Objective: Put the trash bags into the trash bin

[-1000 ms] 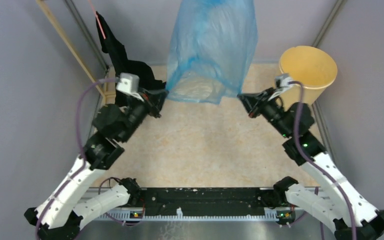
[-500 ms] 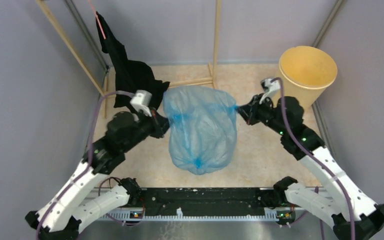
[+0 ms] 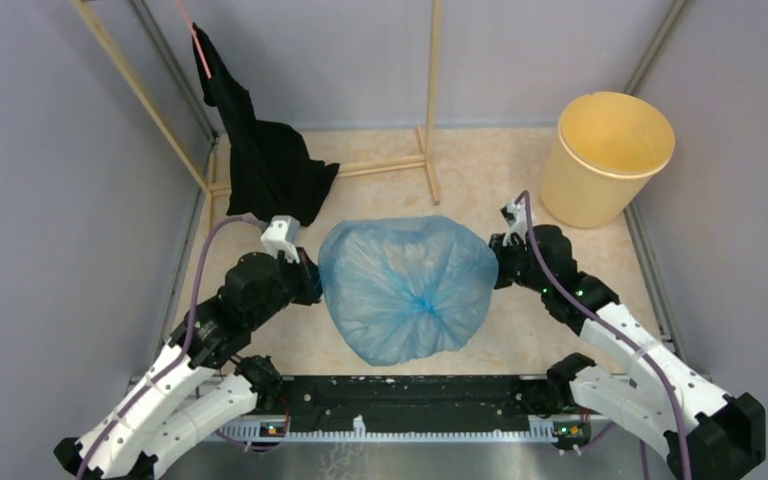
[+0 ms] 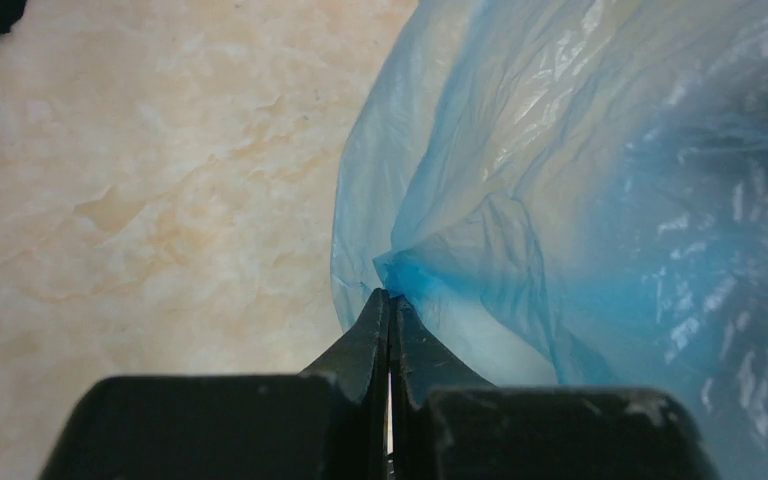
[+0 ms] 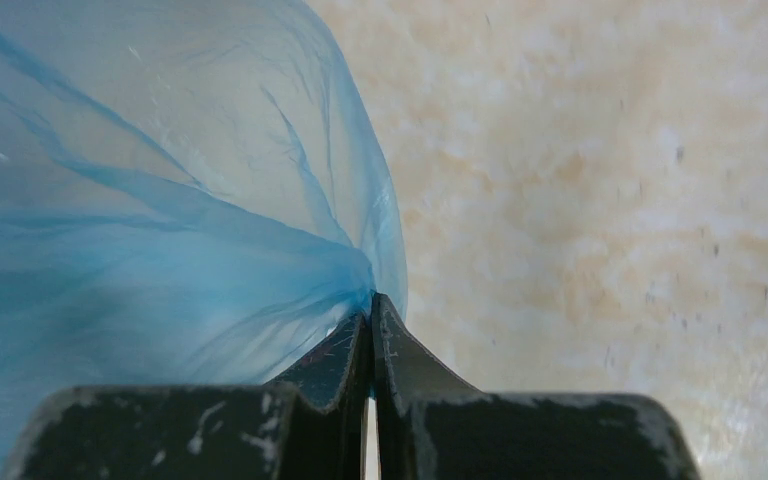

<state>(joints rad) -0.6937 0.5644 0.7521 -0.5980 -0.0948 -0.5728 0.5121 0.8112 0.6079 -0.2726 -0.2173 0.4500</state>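
The light-blue trash bag (image 3: 405,288) hangs puffed out between my two grippers over the middle of the table. My left gripper (image 3: 318,284) is shut on its left edge; the wrist view shows the film (image 4: 560,200) pinched at the gripper (image 4: 389,296). My right gripper (image 3: 494,264) is shut on its right edge; the wrist view shows the film (image 5: 160,220) bunched at the gripper (image 5: 371,299). The yellow trash bin (image 3: 608,155) stands upright at the back right, apart from the bag, beyond my right gripper.
A black cloth (image 3: 265,150) hangs from a wooden frame (image 3: 432,95) at the back left and trails onto the table. Grey walls close in the left, right and back sides. The black base rail (image 3: 410,400) runs along the near edge.
Both grippers have pulled back toward the near edge and lowered, bringing the bag down from high at the back. The bag has billowed into a rounded shape.
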